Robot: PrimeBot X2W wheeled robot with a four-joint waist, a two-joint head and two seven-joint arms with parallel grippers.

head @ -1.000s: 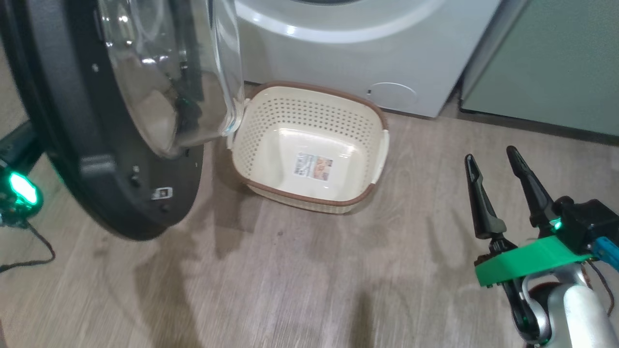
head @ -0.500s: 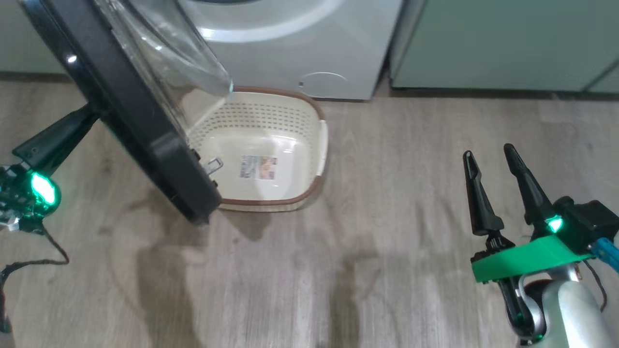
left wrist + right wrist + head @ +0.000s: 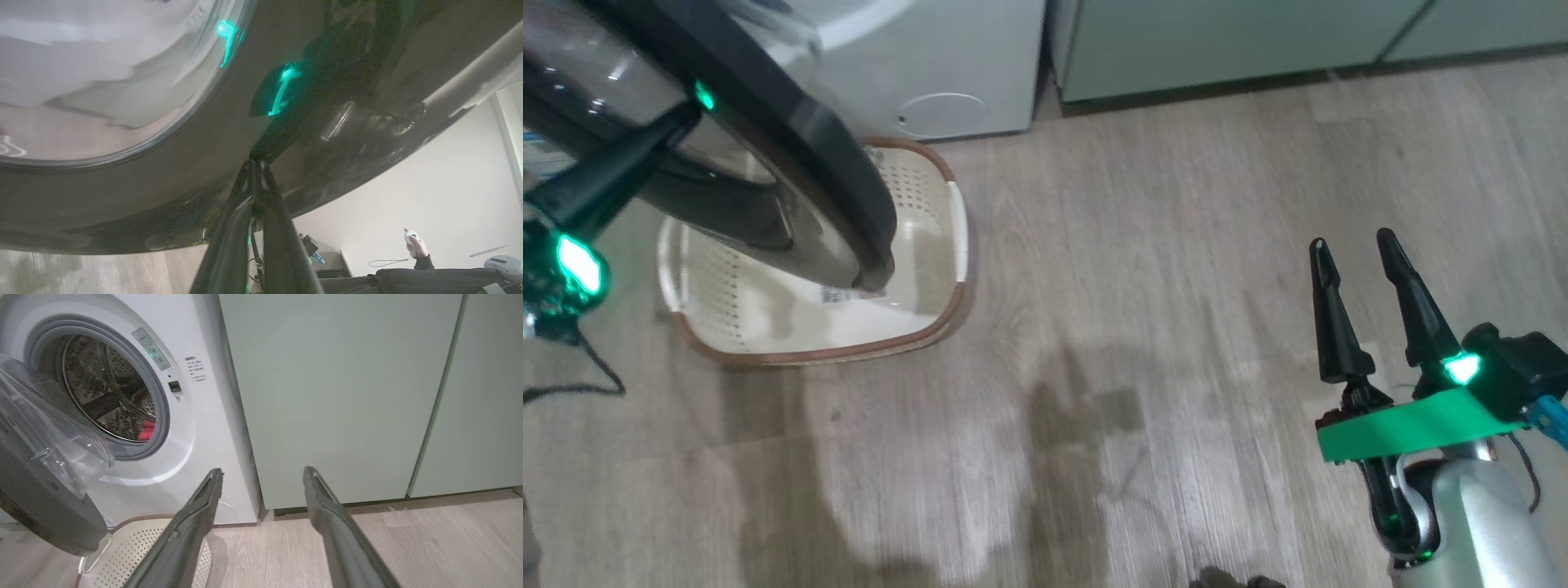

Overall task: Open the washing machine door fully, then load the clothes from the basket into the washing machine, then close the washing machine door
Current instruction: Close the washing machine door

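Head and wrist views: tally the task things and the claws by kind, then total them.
washing machine: 1
washing machine door: 1
basket: 1
clothes: 1 red bundle
claws: 2, left claw shut, right claw open
Total: 6

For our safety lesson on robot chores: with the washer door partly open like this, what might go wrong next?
1. The shut left tool presses only its tips on the round door's glossy black rim; it may slip off.
2. The red clothes lie near the grey rubber seal and could get pinched.
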